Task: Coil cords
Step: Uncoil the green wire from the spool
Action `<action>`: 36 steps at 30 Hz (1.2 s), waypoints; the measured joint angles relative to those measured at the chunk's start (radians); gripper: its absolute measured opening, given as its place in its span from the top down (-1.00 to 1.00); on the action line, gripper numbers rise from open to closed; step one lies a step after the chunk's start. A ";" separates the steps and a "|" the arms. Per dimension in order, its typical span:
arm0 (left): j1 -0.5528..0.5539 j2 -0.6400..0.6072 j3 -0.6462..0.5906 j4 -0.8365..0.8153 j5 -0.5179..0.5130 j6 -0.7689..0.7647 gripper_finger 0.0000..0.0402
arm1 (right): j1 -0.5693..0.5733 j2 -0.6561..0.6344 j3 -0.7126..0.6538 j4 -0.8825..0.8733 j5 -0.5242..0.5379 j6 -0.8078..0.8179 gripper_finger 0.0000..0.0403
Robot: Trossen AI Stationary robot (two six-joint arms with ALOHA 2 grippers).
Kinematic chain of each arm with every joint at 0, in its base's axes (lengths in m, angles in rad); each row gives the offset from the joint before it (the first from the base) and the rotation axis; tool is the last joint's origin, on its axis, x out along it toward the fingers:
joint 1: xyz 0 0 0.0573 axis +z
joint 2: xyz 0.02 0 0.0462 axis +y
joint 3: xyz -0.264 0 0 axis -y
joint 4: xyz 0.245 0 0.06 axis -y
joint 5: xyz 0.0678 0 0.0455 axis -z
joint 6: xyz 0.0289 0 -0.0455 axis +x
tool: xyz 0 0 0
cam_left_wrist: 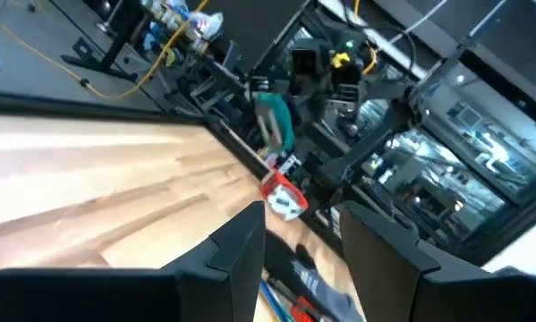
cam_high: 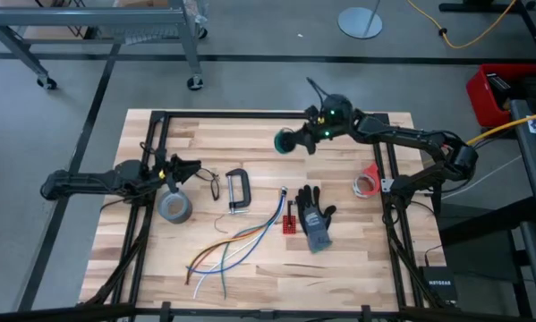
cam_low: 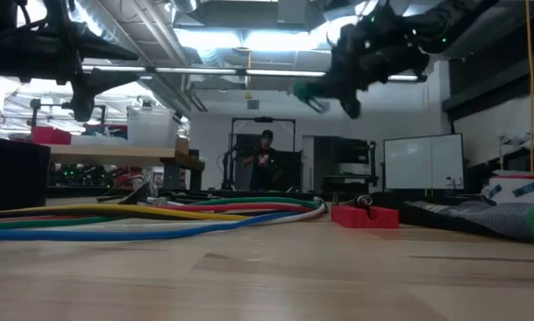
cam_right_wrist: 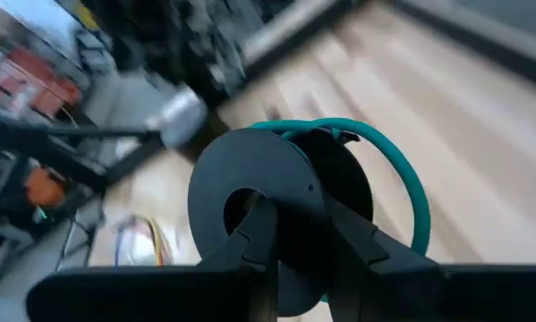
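My right gripper (cam_high: pixel 296 139) is high above the far middle of the table. It is shut on a round black spool with a hole in it and a teal cord loop (cam_right_wrist: pixel 411 192) round its edge. The spool shows teal in the high view (cam_high: pixel 284 140) and the low view (cam_low: pixel 308 91). My left gripper (cam_high: pixel 189 172) is open and empty, raised over the table's left side beside the grey tape roll (cam_high: pixel 174 207). Its fingers (cam_left_wrist: pixel 241 246) frame the dark glove and coloured wires. My right gripper pinches the black spool between its two fingers, on the part nearest the wrist (cam_right_wrist: pixel 305 241), beside the hole (cam_right_wrist: pixel 239 207). Whether a finger passes through the hole I cannot tell. The spool is lifted clear of the table, and the teal loop stands out past its rim.
On the table lie a black C-clamp (cam_high: pixel 237 190), loose orange, blue and white wires (cam_high: pixel 236 243), a dark glove (cam_high: pixel 317 219), a small red block (cam_high: pixel 291 221) and a red tape dispenser (cam_high: pixel 368 182). A black frame (cam_high: pixel 151 143) borders the table. A person stands far off (cam_low: pixel 265 160).
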 joint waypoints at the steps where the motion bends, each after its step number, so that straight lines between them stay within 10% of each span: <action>1: 0.000 0.019 -0.008 0.049 -0.003 0.006 0.31 | 0.008 0.000 0.002 0.041 0.000 0.002 0.71; 15: -0.002 0.369 -0.013 0.552 0.006 0.256 0.31 | 0.218 0.000 0.003 0.167 0.130 -0.287 0.72; 36: -0.010 1.034 0.425 0.468 0.075 0.477 0.31 | 0.482 0.080 0.003 0.166 0.631 -0.605 0.72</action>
